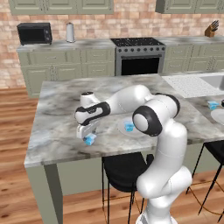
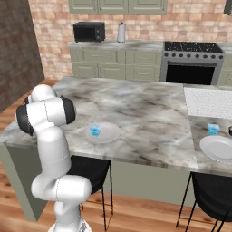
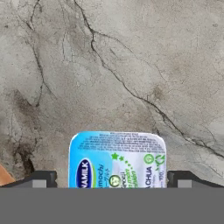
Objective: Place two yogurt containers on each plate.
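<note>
- The pincer hangs low over the marble counter, left of centre in the left base view, its jaws spread wide with nothing clamped.
- A yogurt tub sits between the two finger tips at the bottom of the hand view, its printed foil lid facing up; gaps show on both sides, so it looks flanked, not squeezed.
- In the left base view this tub rests on the counter near the front edge.
- To its right lies a plate carrying another tub.
- At the far right of the right base view, a second plate lies with a third tub just beyond it on the counter.
- Black stools stand beneath the counter.
</note>
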